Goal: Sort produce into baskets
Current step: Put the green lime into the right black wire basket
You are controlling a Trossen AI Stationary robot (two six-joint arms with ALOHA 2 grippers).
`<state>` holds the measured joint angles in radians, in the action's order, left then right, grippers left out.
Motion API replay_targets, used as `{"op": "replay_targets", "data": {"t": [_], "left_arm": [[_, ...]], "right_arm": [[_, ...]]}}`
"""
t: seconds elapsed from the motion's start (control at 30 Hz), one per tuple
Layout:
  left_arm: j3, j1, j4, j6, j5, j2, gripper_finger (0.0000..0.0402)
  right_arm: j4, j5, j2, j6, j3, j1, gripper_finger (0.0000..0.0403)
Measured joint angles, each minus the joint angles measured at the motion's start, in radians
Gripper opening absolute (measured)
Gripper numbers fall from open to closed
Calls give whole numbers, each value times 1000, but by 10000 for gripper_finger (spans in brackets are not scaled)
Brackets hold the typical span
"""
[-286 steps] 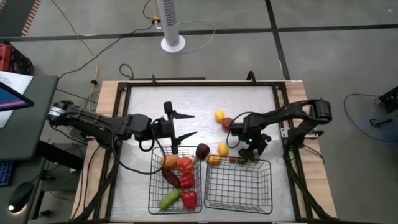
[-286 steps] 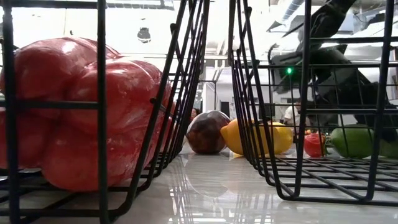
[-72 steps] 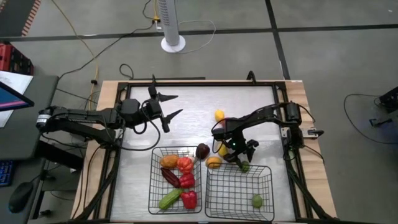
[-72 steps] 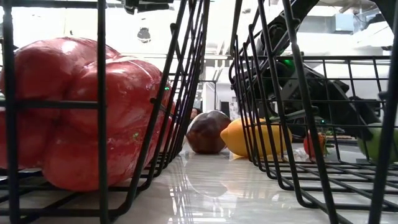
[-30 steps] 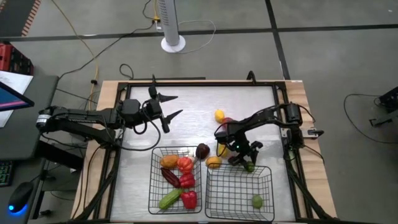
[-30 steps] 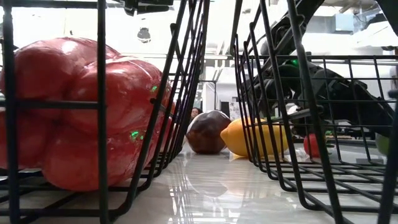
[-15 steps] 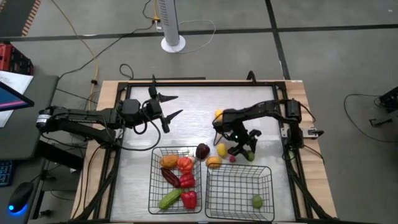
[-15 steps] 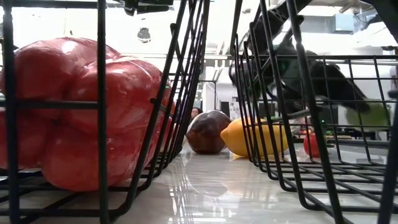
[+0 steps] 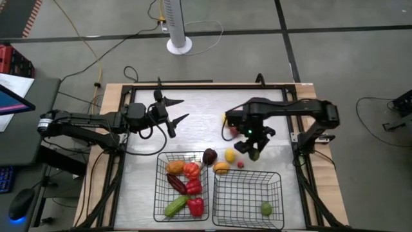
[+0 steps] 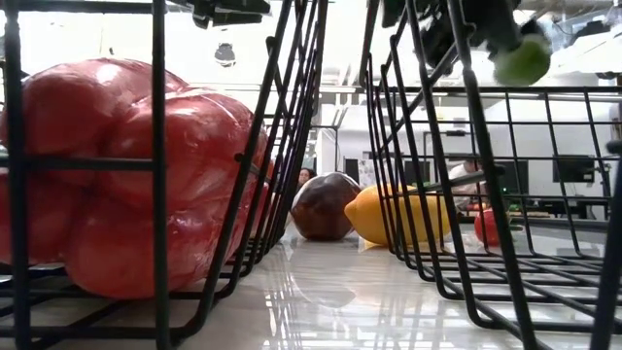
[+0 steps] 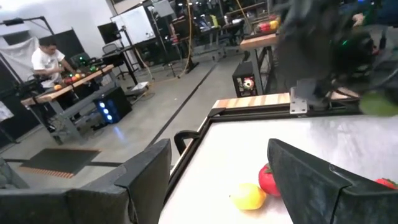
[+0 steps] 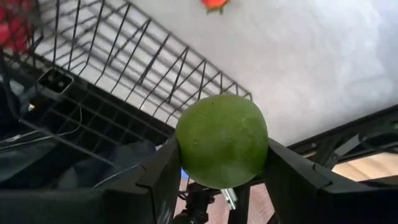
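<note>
My right gripper [image 9: 252, 150] is shut on a green lime [image 12: 222, 140], high above the table just beyond the right basket [image 9: 246, 196]; the lime also shows at the top of the low view [image 10: 522, 60]. That basket holds one lime [image 9: 266, 207]. The left basket [image 9: 181, 187] holds red peppers, an orange piece, a cucumber and a dark piece. Loose on the table lie a lemon [image 9: 226, 118], a tomato [image 9: 233, 129], a purple piece [image 9: 209, 156], a second lemon [image 9: 230, 154], an orange [image 9: 221, 167] and a small red piece [image 9: 240, 164]. My left gripper [image 9: 182, 109] is open and empty at the far left. My right gripper pinches the lime between its two fingers [image 12: 163, 177], one on each of two opposite sides [image 12: 186, 146]. The fingers come from above, pointing down. The lime is lifted clear of the table and the basket.
The two wire baskets stand side by side at the table's near edge. A black frame [image 9: 206, 85] runs around the table top. The far middle of the white table [image 9: 212, 103] is bare. A person stands at a bench in the room beyond [image 11: 46, 56].
My right gripper has risen with the lime from table height, by the right basket's far rim, to high above the table, going a little toward the far edge. The lime is now lifted clear. My left arm has moved toward the far left and come down a little.
</note>
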<state>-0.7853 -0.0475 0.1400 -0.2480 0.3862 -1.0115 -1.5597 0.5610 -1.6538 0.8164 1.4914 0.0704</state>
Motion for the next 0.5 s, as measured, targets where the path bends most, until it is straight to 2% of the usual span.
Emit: {"op": "replay_targets", "data": {"t": [0.17,0.37,0.5], "left_arm": [[0,0,0,8,0,0,254],[0,0,0,21,0,0,254],[0,0,0,24,0,0,254]], "right_arm": [[41,22,41,52,0,-104,233],[147,65,33,56,0,-248,235],[149,66,6,57,-1,-289,242]]}}
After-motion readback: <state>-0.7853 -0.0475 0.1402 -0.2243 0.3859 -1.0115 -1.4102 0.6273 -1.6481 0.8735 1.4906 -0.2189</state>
